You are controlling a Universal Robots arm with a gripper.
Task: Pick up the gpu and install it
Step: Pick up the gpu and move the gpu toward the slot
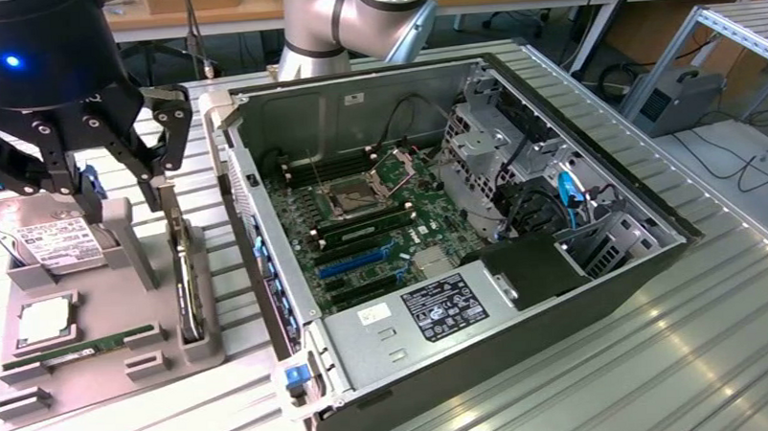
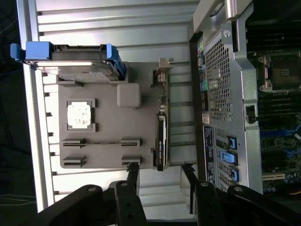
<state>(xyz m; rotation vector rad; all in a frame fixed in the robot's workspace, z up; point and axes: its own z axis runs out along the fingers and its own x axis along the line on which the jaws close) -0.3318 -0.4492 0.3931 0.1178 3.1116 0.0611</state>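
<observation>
**On the ribbed metal table, spread jaws hang over a gpu not yet lifted**

A ribbed metal table (image 1: pixel 696 358) in a workshop carries an open computer case (image 1: pixel 342 107) lying on its side. Just beside it, toward the exterior view's left, sits a grey parts holder (image 1: pixel 95 374). The gpu (image 1: pixel 186 280) stands on edge in the holder's slot nearest the case, its silver bracket at the far end. A hard drive (image 1: pixel 53 244) leans in the holder's far corner.

The jaws are spread wide and hold nothing. They hang above the holder's near half, and in the wrist view the gpu (image 2: pixel 161 136) lines up with the gap between them.

The likely troubles come from how tightly things sit. The card is thin and upright, with the holder's post on one side and the case wall on the other. A slightly offset descent could clip either, or tip the card in its slot. A pinch landing on the fan cooler rather than the board could slip or damage it. The blue slot (image 1: pixel 354 263) on the motherboard is narrow, so a crooked grip would probably jam there.
</observation>
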